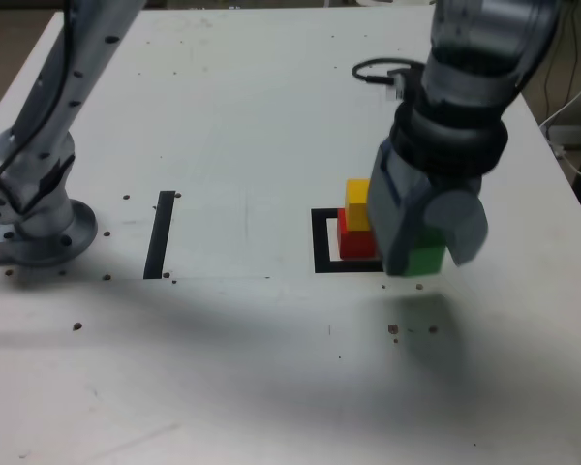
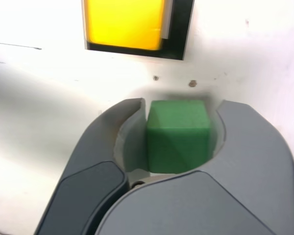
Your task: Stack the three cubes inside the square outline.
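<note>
Hanging over the table [image 1: 234,358], the Z1's gripper [image 1: 428,263] was on the right half of the exterior view, jaws closed around the green cube [image 1: 425,254] with a finger on either side of it. The wrist [image 1: 453,126] entered from the top edge of that view and slanted down a bit toward the exterior view's left, so the fingers pointed mostly down at the table. Over on the exterior view's left, the arm's base [image 1: 45,237] sat on the tabletop, and the arm section above it leaned up and right until it went out the top; the stretch joining it to the wrist was outside the picture. The green cube was off the surface, with a soft shadow below it in the exterior view. The yellow cube [image 1: 357,203] sat on top of the red cube [image 1: 354,238], and that pair stood inside the square outline [image 1: 321,242]. From the exterior camera, the gripper covered the outline's right part and some of the two stacked cubes. The wrist view had the green cube between the curved fingers and out to the side of the outline, not over the yellow one. The whole gripper looked kinda blurry in the exterior view, so its finer edges were hard to make out.
</note>
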Tool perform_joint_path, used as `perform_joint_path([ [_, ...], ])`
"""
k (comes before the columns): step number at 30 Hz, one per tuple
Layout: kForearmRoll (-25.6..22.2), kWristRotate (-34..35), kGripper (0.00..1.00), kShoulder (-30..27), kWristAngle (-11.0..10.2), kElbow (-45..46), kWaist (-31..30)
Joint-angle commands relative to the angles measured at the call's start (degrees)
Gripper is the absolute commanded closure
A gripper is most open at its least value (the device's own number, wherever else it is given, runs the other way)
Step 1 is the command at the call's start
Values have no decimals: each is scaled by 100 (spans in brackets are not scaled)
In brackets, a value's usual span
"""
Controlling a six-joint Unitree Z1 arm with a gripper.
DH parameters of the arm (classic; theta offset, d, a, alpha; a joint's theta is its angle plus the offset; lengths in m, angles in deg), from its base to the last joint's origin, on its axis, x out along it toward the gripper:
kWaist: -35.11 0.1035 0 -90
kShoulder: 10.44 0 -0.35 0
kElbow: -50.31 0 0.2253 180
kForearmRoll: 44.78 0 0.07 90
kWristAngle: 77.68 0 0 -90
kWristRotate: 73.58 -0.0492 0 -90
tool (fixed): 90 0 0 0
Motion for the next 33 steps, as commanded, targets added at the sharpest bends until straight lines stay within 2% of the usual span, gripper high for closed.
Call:
perform_joint_path([
  [1, -72, -38, 89, -281, -33, 7, -21],
  [7, -178, -471, 89, -1008, -203, 422, 158],
  [15, -144, -1146, 89, -1567, -210, 1106, 663],
  [23, -42, -1416, 88, -1475, -162, 1329, 778],
  [29, -21, -1524, 85, -1196, -80, 1239, 818],
  [33, 11, -1564, 85, -1061, -103, 1199, 838],
])
